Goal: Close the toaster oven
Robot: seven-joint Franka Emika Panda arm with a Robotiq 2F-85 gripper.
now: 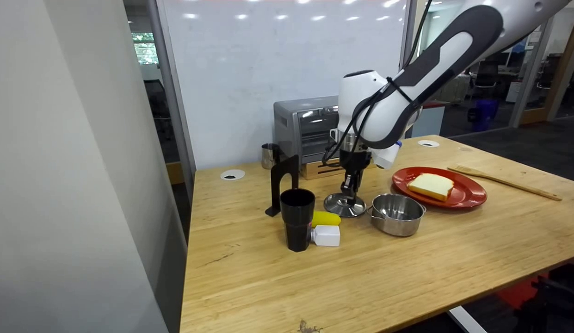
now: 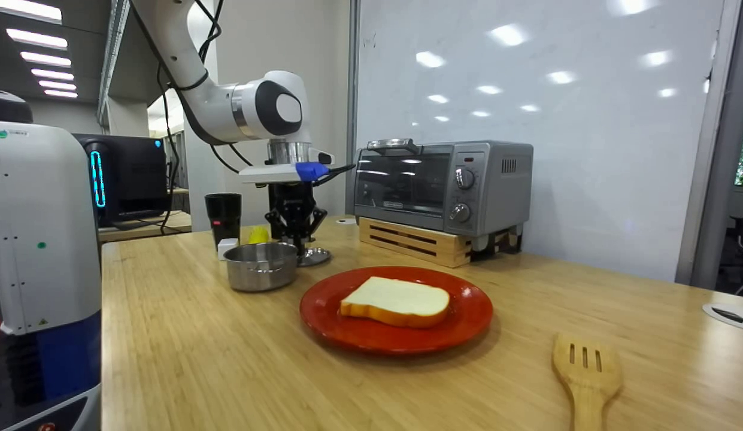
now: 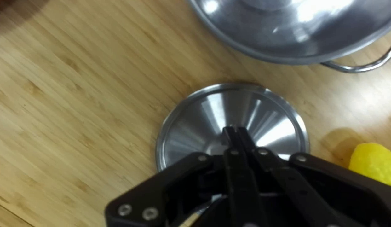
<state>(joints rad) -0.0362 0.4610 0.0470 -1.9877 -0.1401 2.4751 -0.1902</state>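
The silver-grey toaster oven (image 2: 508,179) stands at the back against the whiteboard, on a wooden crate (image 2: 407,239). Its dark glass door (image 2: 401,182) is upright at the front, handle at the top; in an exterior view the arm partly covers the oven (image 1: 287,129). Away from it, my gripper (image 1: 350,200) points straight down over a round metal lid (image 1: 335,210) lying on the table. In the wrist view the gripper (image 3: 235,129) is shut, its fingertips together above the lid (image 3: 186,126). Whether a lid handle sits between them cannot be made out.
Beside the lid stands a metal pot (image 1: 398,226). A black cup (image 1: 298,226), a yellow object (image 1: 326,218) and a white bottle (image 1: 327,236) cluster nearby, before a black stand (image 1: 275,185). A red plate (image 2: 329,329) holds bread (image 2: 401,299); a wooden spatula (image 2: 587,377) lies beyond.
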